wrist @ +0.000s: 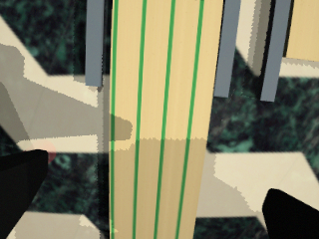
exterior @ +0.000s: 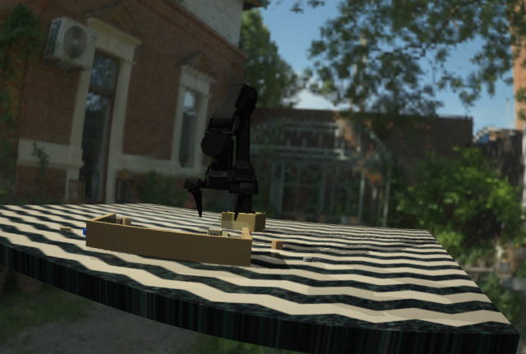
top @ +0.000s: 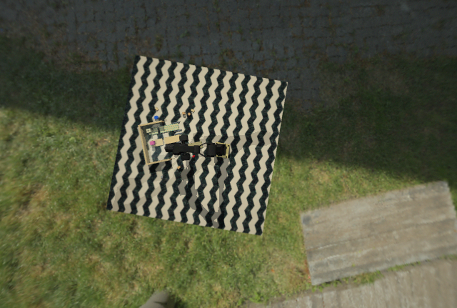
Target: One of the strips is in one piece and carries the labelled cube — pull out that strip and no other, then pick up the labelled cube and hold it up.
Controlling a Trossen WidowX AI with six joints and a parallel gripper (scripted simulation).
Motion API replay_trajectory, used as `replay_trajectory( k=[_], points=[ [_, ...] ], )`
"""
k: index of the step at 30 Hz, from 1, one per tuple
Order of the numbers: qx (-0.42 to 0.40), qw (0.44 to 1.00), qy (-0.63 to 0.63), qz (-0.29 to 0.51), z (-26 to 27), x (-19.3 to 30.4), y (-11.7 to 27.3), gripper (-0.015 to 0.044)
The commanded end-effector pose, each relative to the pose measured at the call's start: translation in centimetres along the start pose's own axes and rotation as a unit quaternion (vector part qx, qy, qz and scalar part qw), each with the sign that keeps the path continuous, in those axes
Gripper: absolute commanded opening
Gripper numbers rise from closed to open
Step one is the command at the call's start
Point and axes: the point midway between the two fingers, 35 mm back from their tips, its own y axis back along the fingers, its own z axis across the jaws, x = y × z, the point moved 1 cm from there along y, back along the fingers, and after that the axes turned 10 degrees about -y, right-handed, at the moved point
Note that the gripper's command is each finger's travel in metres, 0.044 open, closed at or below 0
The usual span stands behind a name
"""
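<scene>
Zigzag-patterned table: green-lined strip judged drawn out; jaws are spread wide, empty; pink cube is to be grasped next.

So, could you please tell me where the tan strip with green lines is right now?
In the wrist view the tan strip runs up the middle, lying on the zigzag table between the open end effector fingers, with grey bars on either side.

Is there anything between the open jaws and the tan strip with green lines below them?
Nothing visible. In the wrist view the gripper is open, one jaw on each side of the tan strip with green lines; only the grey bars lie beside it, further ahead.
</scene>
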Motion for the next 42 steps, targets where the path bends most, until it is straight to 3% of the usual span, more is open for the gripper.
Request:
replay_trajectory(
  k=[1,26,33,42],
  points=[
    [0.0,1.0,-0.002,-0.002,0.4,-1.4,0.3,0.044],
    [-0.001,1.0,-0.002,-0.006,2.8,-10.4,1.8,0.044],
    [-0.001,1.0,-0.002,-0.006,2.8,-10.4,0.9,0.0256],
    [-0.001,1.0,-0.002,-0.006,2.8,-10.5,-0.6,0.025]
  ],
)
